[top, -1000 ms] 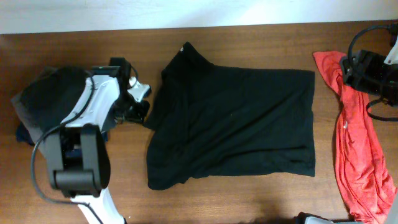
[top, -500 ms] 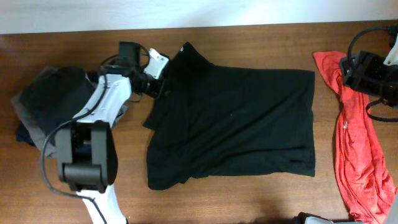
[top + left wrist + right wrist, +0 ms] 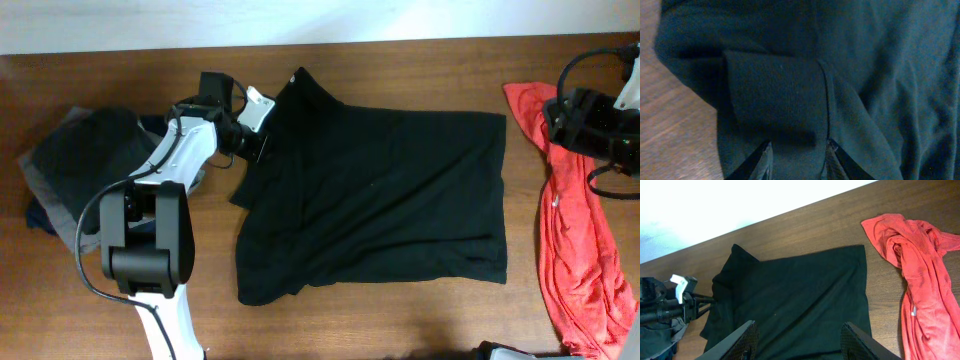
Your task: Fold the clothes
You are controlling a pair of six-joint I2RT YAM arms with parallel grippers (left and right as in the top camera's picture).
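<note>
The clothes, a black T-shirt (image 3: 380,200), lie spread flat across the middle of the table, with a sleeve pointing to the upper left. My left gripper (image 3: 252,125) is at that upper left edge. In the left wrist view its fingers (image 3: 765,165) stand apart on either side of a folded flap of the black fabric (image 3: 775,95), so the left gripper (image 3: 799,162) is open around the fold. The right gripper (image 3: 802,342) hangs high at the far right, open and with nothing between its fingers. It looks down on the shirt (image 3: 795,295).
A red-orange garment (image 3: 580,240) lies crumpled along the right side, under the right arm (image 3: 590,118). A pile of dark folded garments (image 3: 75,160) sits at the left edge beside the left arm. The table's far edge meets a white wall.
My left gripper has moved up and to the right, from the shirt's left edge to the upper left sleeve, and its jaws have gone from shut to open. The right arm has not moved.
</note>
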